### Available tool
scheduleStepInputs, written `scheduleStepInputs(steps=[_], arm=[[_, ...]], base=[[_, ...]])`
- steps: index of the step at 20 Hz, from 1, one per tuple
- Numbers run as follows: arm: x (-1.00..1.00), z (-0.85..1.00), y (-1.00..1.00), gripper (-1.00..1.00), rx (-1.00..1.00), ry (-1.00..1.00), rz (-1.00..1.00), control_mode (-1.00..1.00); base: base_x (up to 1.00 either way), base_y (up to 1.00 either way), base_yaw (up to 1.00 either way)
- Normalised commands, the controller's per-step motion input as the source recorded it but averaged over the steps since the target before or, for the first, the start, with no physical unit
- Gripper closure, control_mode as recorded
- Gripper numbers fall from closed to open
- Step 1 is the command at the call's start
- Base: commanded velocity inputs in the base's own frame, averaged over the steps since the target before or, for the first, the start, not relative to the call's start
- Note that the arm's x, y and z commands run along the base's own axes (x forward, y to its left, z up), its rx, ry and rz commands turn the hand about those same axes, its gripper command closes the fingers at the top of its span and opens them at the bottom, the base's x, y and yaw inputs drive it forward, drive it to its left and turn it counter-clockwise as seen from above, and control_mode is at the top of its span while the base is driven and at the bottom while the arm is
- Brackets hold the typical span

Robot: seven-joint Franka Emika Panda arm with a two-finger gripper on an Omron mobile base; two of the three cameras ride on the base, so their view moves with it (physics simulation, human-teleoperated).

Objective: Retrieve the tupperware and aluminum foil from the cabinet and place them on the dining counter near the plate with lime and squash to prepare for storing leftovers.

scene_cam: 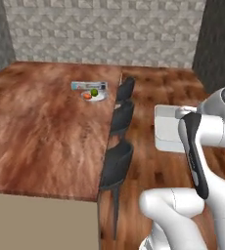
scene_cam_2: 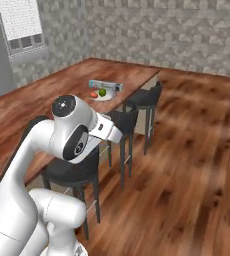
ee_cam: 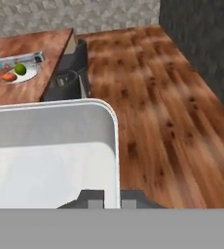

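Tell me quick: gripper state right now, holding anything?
Gripper: closed, its fingers clamped on the rim of the tupperware, carried above the floor beside the dining counter.

Even, flat rendered light with faint soft shadows, no glare; all three views look coarse and slightly blurred.

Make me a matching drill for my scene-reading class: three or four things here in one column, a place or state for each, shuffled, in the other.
Things:
1. tupperware
2. aluminum foil
3. lime
4. stools

Places or states:
A. on the plate, beside the squash
B. lined along the dining counter edge, on the floor
C. held at its rim by the shut end effector, out over the floor
D. lying on the counter just behind the plate

Pairs: 1-C, 2-D, 3-A, 4-B
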Motion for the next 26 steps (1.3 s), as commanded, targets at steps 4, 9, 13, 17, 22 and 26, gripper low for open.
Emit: scheduleStepInputs(steps=[4, 9, 13, 17, 22, 26], arm=[[0.0, 0.0, 0.0, 1.0, 0.0, 0.0, 0.0, 1.0], [0.0, 0.0, 0.0, 1.0, 0.0, 0.0, 0.0, 1.0], [0.0, 0.0, 0.0, 1.0, 0.0, 0.0, 0.0, 1.0], [0.0, 0.0, 0.0, 1.0, 0.0, 0.0, 0.0, 1.0], [0.0, 0.0, 0.0, 1.0, 0.0, 0.0, 0.0, 1.0], [0.0, 0.0, 0.0, 1.0, 0.0, 0.0, 0.0, 1.0]], base=[[0.58, -0.76, 0.62], [0.58, -0.77, 0.61], [0.53, -0.81, 0.6], [0.43, -0.85, 0.6], [0.32, -0.9, 0.6], [0.2, -0.95, 0.59]])
